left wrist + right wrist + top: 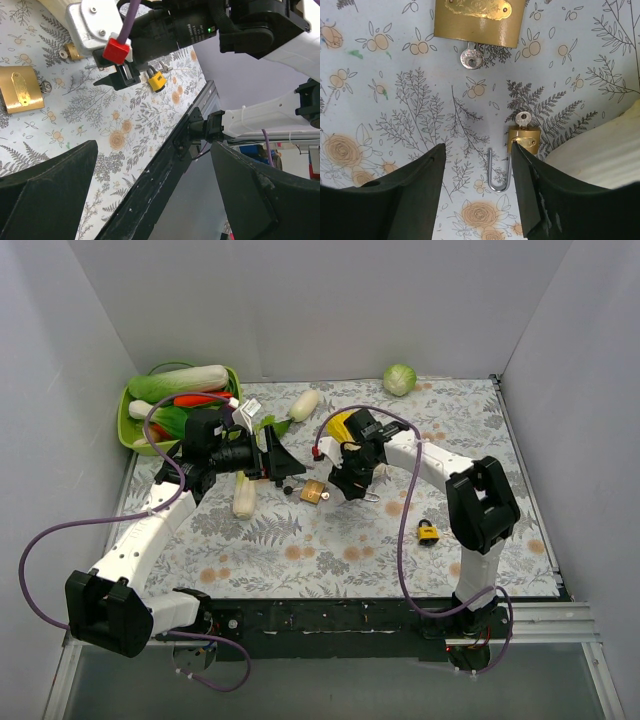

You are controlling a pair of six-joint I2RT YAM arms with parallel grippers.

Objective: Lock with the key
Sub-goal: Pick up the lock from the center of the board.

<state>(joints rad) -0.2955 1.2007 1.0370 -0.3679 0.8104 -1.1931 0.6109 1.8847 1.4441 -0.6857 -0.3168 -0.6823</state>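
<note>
right gripper (477, 160): wide, empty, over small brass padlock (524, 140)
shackle (498, 174): popped open; probably seat squarely before twisting key (522, 118)
left gripper (154, 150): wide, empty too

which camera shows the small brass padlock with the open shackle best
Right wrist: the small brass padlock is close up, key in, shackle open. Left wrist catches a partial glimpse; the top view mostly hides it under the right gripper.

No legible text anywhere. White print on the black motor housing (192, 31) is too blurred to read. Embossed plate on the brass padlock (479, 22) is unreadable too.
</note>
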